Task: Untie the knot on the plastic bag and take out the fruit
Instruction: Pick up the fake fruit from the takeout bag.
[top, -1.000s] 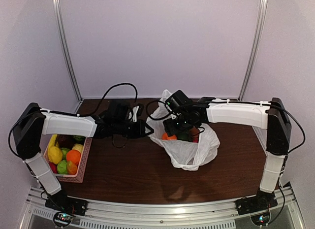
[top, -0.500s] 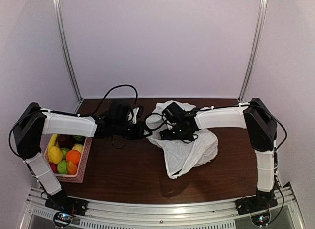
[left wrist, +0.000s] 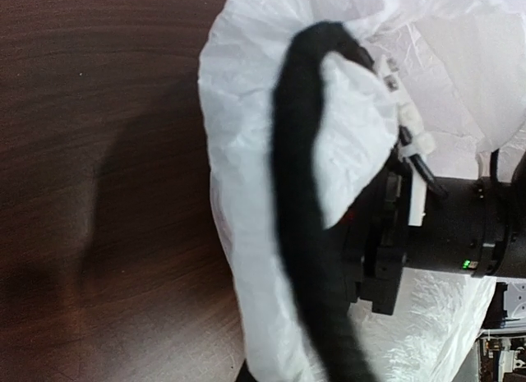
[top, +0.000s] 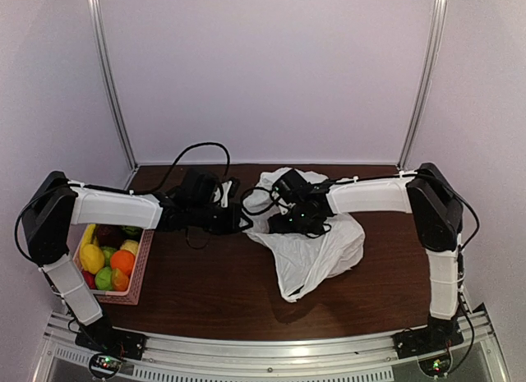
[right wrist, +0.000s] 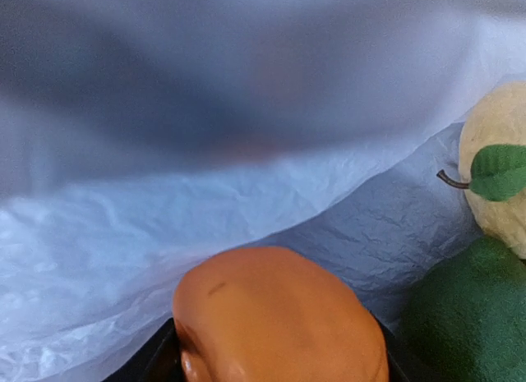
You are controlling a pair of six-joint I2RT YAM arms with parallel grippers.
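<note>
Only wrist-side: orange fruit (right wrist: 279, 316) within plastic bag (right wrist: 123, 234)

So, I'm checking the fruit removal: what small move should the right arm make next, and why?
Probably close the right gripper on the orange fruit and lift: its fingers flank that fruit inside the plastic bag.

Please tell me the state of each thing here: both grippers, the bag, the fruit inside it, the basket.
plastic bag: slumped, mouth open
left gripper: shut on the bag's left edge
right gripper: inside the bag, shut on the orange fruit
orange fruit: inside the bag, gripped
green fruit: loose inside the bag
pink basket: upright, full
</note>
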